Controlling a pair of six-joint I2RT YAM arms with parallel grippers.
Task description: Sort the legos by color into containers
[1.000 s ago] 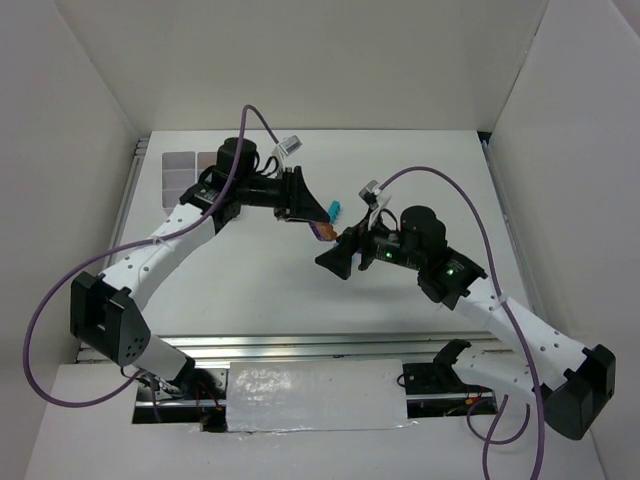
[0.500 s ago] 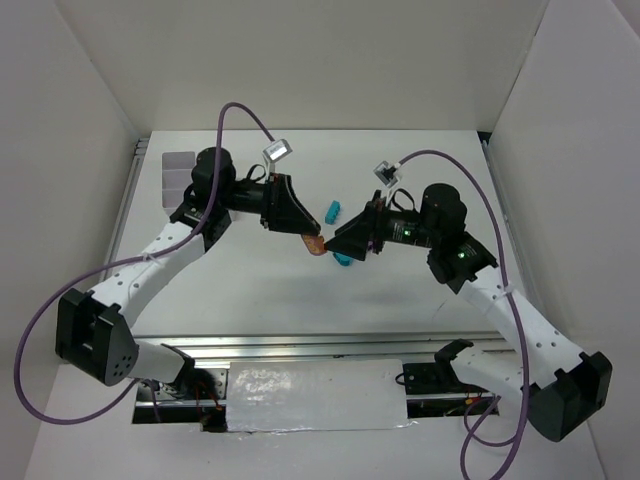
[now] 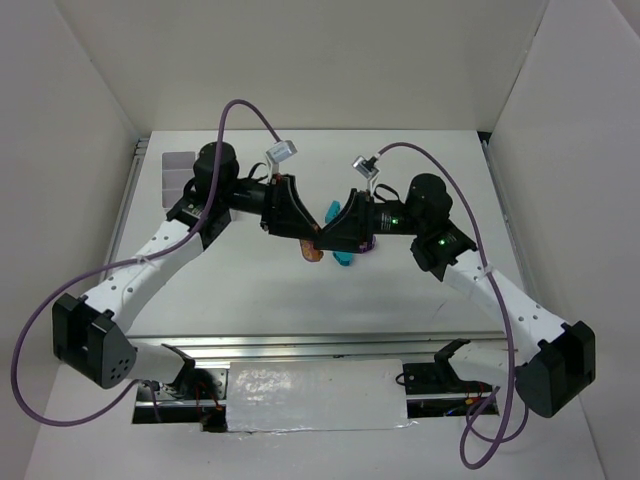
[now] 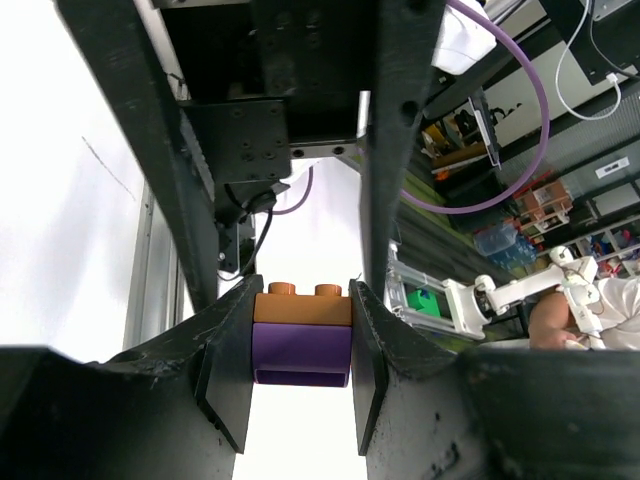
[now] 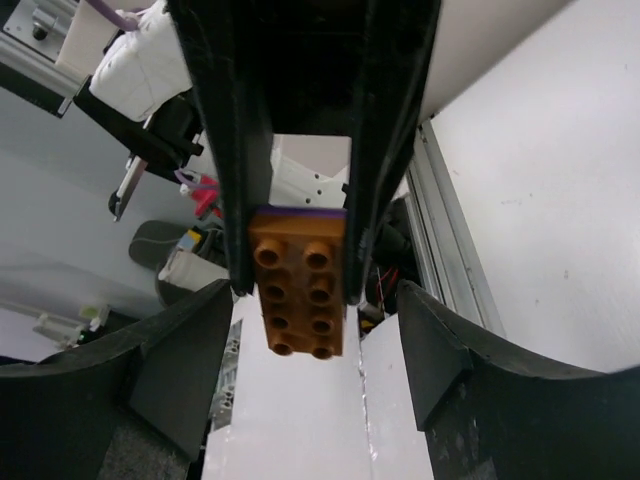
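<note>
Left fingers [image 4: 228, 360] are squeezed tight on a two-brick stack [image 4: 302, 330]: one orange-brown brick [image 4: 302, 303] stuck on one purple brick [image 4: 302, 352]. We hold it in the middle, right between our two arms, and it looks lifted off the tabletop [image 3: 420, 160]. Our right fingers [image 5: 180, 365] are apart, one on each side of the stack, and they do not touch it. The orange-brown brick is long. Its long way points out of the left fingers toward the right ones, so its free end sticks out. We think the right fingers can pinch that end and pull the bricks apart. We count two teal pieces on the tabletop close by, one nearer [image 3: 345, 258] and one farther back [image 3: 330, 211]. We see one white tray [image 3: 180, 165] back on the left, partly hidden by the left arm.
</note>
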